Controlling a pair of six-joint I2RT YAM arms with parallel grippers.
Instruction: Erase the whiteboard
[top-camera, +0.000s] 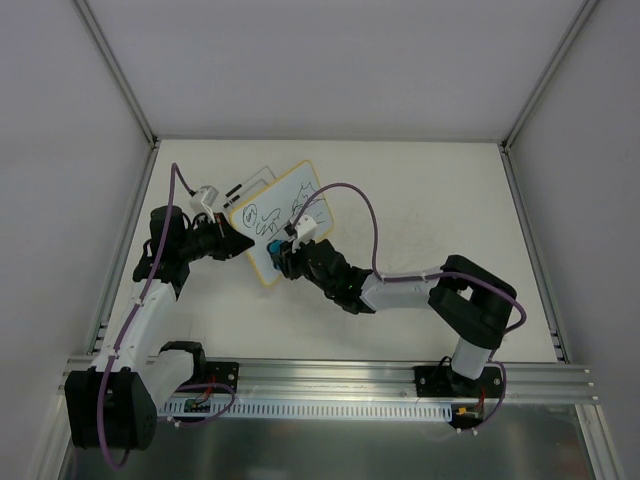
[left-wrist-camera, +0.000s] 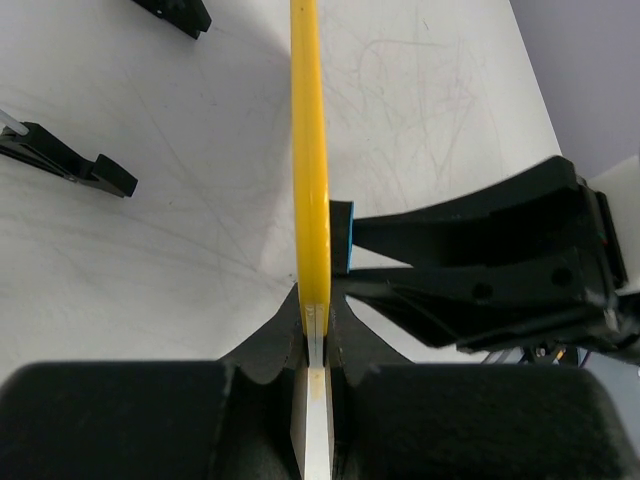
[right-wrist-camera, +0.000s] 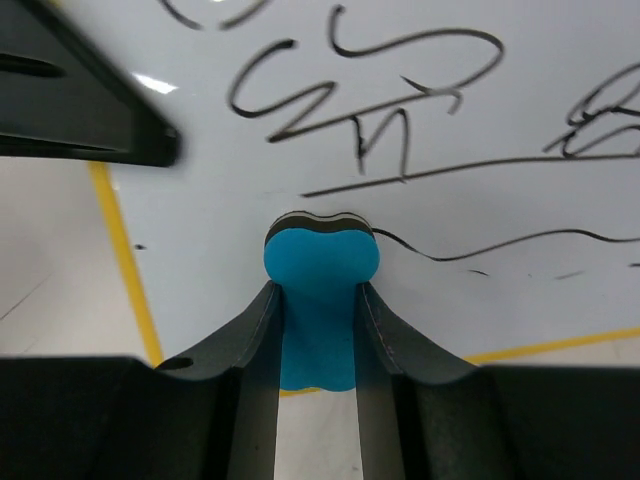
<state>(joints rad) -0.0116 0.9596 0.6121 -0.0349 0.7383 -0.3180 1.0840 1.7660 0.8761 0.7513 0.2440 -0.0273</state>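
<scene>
the whiteboard (top-camera: 290, 200) sits left of the tabletop's (top-camera: 430, 220) middle, nearer the far edge than the near one, black scribbles (right-wrist-camera: 380, 110) all over its face. the left gripper (left-wrist-camera: 316, 312) is pinched tight on its yellow rim about midway along the left-hand edge. the right gripper (right-wrist-camera: 320, 300) is closed nearly all the way, squeezing a blue eraser (right-wrist-camera: 320, 262) whose dark pad is against the board near its lower rim.
</scene>
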